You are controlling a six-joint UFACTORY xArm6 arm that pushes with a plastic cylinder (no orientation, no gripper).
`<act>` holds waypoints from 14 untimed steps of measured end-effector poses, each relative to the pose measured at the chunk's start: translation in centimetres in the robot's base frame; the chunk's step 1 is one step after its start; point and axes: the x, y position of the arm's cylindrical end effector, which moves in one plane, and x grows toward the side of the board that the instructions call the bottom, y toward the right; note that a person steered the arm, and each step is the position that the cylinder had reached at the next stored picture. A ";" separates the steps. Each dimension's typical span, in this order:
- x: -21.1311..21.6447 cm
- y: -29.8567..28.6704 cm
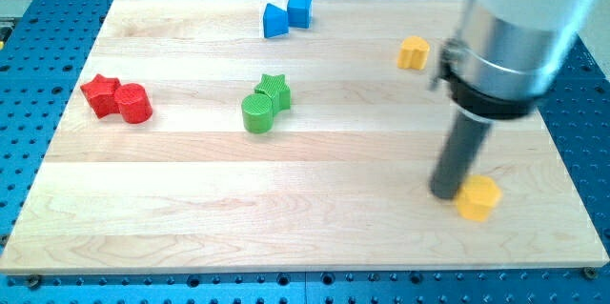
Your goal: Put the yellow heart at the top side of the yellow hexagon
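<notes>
The yellow heart (413, 52) lies near the view's top right of the wooden board. The yellow hexagon (478, 197) lies at the lower right, far below the heart. My tip (445, 192) stands on the board right against the hexagon's left side, touching or nearly touching it. The rod rises from there into the large silver arm body (515, 28), which hides part of the board's right side.
A blue pair, a wedge-like block (275, 21) and a cube (299, 10), sits at the top centre. A green star (274, 90) touches a green cylinder (256, 113) mid-board. A red star (100, 92) touches a red cylinder (135, 104) at the left. The board's right edge (572, 180) is close to the hexagon.
</notes>
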 end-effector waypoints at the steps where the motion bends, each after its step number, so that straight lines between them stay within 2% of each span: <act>1: 0.2 1.5; 2: -3.5 1.4; 3: -9.9 -5.6; 4: -18.0 -5.8; 5: -23.5 -5.3; 6: -23.5 1.1; 8: -25.8 4.9; 9: -21.3 6.3; 11: -13.2 4.1; 12: -10.9 1.7; 13: -12.9 -0.7; 14: -9.8 -1.6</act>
